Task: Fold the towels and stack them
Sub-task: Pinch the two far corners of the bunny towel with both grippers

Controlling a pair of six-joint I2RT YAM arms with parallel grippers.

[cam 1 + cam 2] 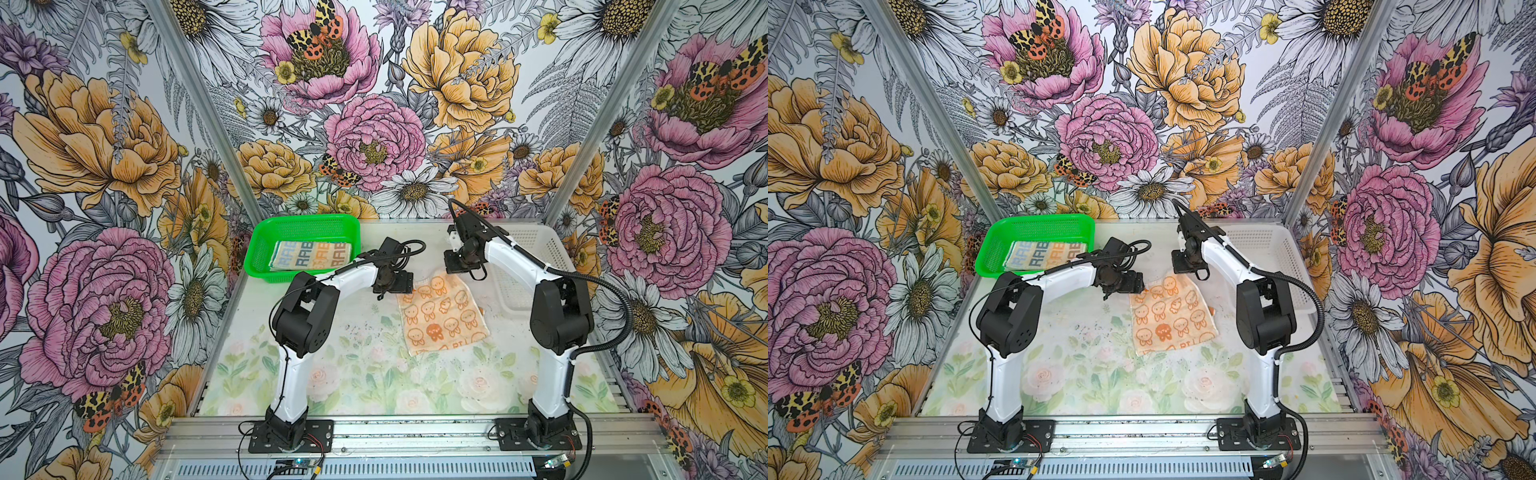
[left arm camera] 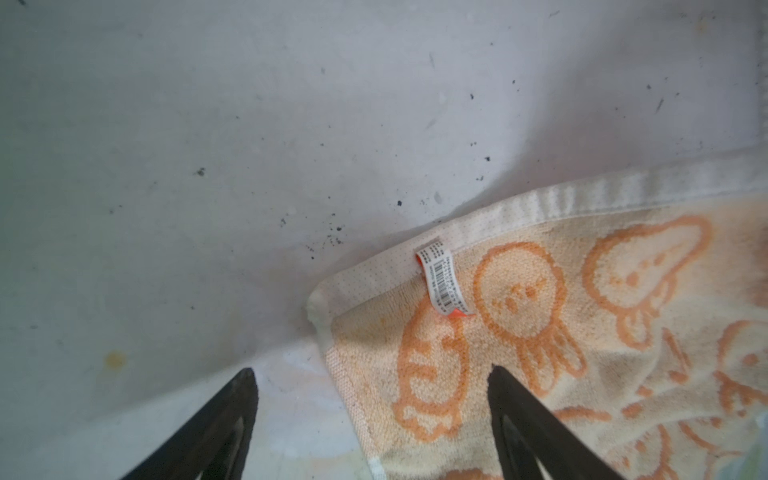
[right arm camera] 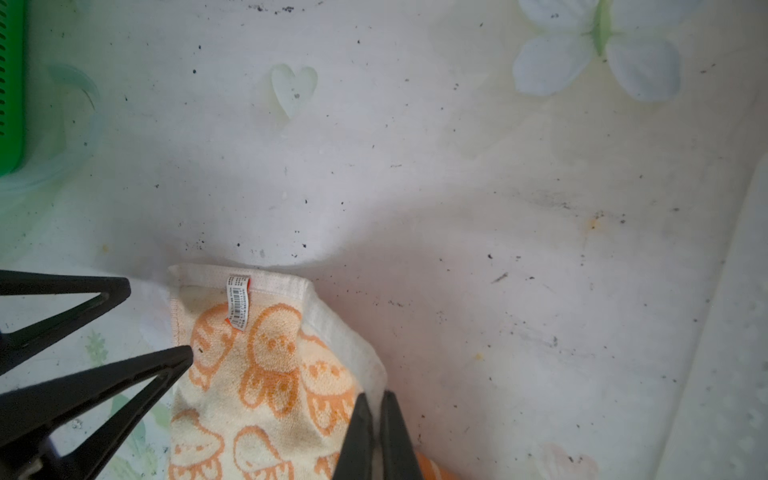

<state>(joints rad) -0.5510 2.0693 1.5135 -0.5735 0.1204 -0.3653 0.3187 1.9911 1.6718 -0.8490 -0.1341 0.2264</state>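
At the back left, the cream towel (image 1: 311, 254) lies folded in the green basket (image 1: 259, 232). Just right of it, the left fingers (image 2: 216, 424) stand apart, one over the bare bench (image 1: 353, 365) and one over the far left corner of the orange towel (image 1: 442, 318), near its label (image 2: 442, 280). That towel lies mostly flat on the bench between the arms, and the right fingers (image 3: 361, 436) are pressed together on its curled far right edge, beside the white basket (image 1: 536, 245).

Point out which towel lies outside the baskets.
The orange bunny towel, out on the table; the cream lettered towel sits inside the green basket.
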